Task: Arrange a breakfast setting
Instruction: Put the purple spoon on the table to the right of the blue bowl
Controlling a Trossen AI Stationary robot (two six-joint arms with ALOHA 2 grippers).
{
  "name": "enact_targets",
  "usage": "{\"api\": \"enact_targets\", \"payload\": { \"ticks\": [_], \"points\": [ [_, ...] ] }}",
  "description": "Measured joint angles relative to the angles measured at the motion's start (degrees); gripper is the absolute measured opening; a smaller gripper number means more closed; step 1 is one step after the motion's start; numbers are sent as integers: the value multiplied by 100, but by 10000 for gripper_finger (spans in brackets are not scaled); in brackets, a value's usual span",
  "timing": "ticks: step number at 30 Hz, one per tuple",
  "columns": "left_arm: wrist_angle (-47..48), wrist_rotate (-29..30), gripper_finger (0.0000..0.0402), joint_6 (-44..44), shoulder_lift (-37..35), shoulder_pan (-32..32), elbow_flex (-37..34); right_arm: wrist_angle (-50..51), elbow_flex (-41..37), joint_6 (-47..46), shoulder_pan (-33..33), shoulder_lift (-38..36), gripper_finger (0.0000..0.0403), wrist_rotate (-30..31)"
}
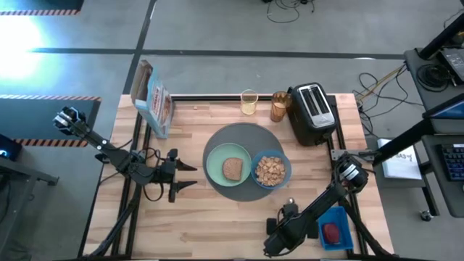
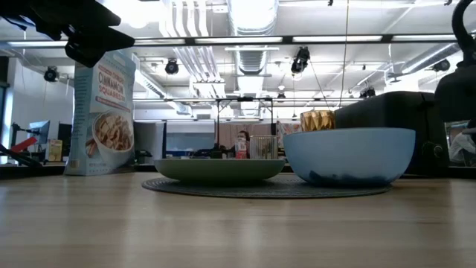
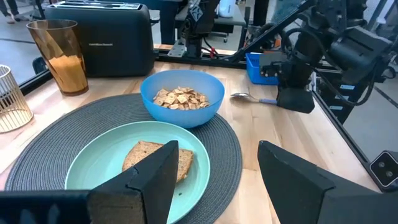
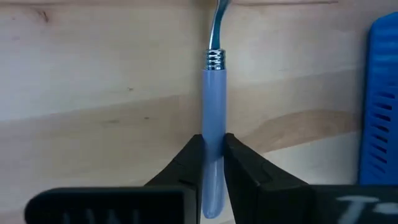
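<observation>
A round dark-grey mat (image 1: 243,138) lies mid-table. On it are a pale green plate (image 1: 217,165) with a brown toast slice (image 1: 232,169) and a blue bowl (image 1: 271,170) of cereal squares (image 3: 180,97). An amber glass (image 1: 280,106) stands behind the mat. My left gripper (image 1: 190,176) is open and empty just left of the plate, pointing at it (image 3: 217,155). My right gripper (image 1: 288,212) is near the front edge, shut on a spoon (image 4: 213,93) with a pale blue handle. A small red food piece (image 1: 331,232) lies in a blue tray. My right gripper pinches the spoon's pale blue handle (image 4: 213,127) between its two fingers, near the handle's free end. The fingers come from above, pointing down, and lie across the handle. The spoon lies about level, and its metal bowl end (image 3: 240,95) looks to rest on the table.
A black toaster (image 1: 312,112) stands at the back right, a clear glass (image 1: 249,102) beside the amber one, and a cereal box (image 1: 154,101) at the back left. The blue tray (image 1: 341,216) sits at the front right, close to my right arm.
</observation>
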State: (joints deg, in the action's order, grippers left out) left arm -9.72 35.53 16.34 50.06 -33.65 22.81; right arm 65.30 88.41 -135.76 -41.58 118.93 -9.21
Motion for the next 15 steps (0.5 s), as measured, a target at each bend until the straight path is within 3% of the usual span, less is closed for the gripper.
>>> {"api": "enact_targets", "payload": {
  "ticks": [9, 15],
  "points": [
    [39, 11, 205, 0, 4, 0, 0, 327, -57, -9, -18, -116, 34, 32],
    [37, 147, 205, 0, 9, 0, 0, 1045, -75, 8, -3, -453, 31, 573]
  ]
}}
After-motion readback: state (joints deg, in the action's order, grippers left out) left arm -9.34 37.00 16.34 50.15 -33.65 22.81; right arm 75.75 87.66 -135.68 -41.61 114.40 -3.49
